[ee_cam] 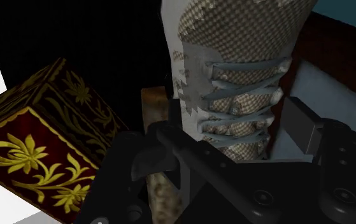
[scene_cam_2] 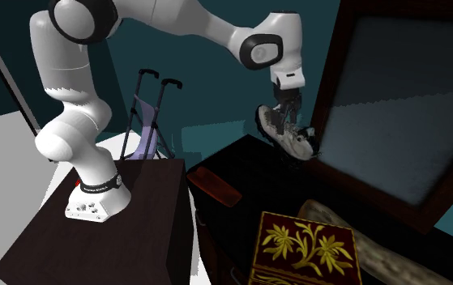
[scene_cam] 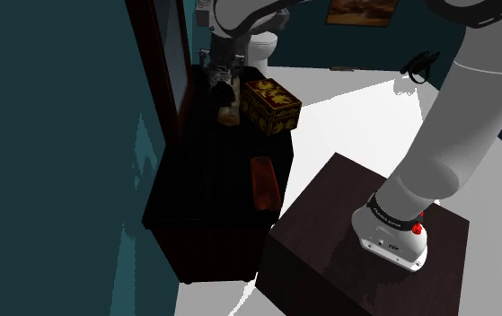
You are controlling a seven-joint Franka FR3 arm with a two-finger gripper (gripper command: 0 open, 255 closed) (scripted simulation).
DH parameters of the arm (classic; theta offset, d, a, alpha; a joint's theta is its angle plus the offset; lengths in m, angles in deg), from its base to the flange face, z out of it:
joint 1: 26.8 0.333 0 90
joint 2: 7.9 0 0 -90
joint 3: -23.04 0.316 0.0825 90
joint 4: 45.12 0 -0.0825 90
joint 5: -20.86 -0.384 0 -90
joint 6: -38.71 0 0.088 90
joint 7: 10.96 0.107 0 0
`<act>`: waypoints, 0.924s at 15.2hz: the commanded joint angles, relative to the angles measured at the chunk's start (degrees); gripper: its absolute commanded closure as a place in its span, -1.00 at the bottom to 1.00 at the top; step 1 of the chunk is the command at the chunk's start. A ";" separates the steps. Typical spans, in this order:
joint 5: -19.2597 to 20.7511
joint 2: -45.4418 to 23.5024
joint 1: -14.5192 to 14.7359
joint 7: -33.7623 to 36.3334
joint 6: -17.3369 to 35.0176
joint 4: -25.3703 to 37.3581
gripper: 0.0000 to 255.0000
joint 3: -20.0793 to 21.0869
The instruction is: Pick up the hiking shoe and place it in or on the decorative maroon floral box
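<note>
A grey and tan hiking shoe (scene_cam_2: pixel 291 138) with laces hangs tilted above the dark dresser (scene_cam_2: pixel 257 174), in front of the mirror. My black gripper (scene_cam_2: pixel 284 111) is shut on it from above. In the wrist view the fingers (ee_cam: pixel 305 126) clasp the laced upper of the shoe (ee_cam: pixel 240 70). The maroon box (ee_cam: pixel 33 146) with gold flowers stands on the dresser beside and below the shoe. In the shoulder view the gripper (scene_cam: pixel 222 74) hovers just to the left of the box (scene_cam: pixel 271 106). The box's lid (scene_cam_2: pixel 305 243) is closed.
A flat red object (scene_cam: pixel 264 182) lies on the dresser (scene_cam: pixel 213 206) nearer the stand (scene_cam: pixel 365 251). A tan mottled object (scene_cam_2: pixel 378 255) lies beside the box. A framed mirror (scene_cam_2: pixel 411 97) rises behind the dresser. A stroller and a toilet (scene_cam: pixel 263 45) stand on the floor.
</note>
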 commanded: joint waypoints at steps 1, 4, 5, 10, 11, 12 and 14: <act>-0.84 0.53 -1.64 -3.02 -0.13 -0.06 1.00 -0.87; -2.01 1.05 -4.04 -7.36 -0.04 -0.50 1.00 -2.28; -2.38 1.12 -4.82 -8.79 -0.05 -0.51 1.00 -2.76; -4.10 0.72 -8.72 -15.88 -0.51 0.48 1.00 -5.12; -4.43 0.49 -9.50 -17.28 -0.68 0.88 1.00 -5.57; -4.75 0.20 -10.27 -18.66 -0.87 1.36 1.00 -6.04; -5.37 -0.51 -11.80 -21.39 -1.33 2.52 1.00 -6.94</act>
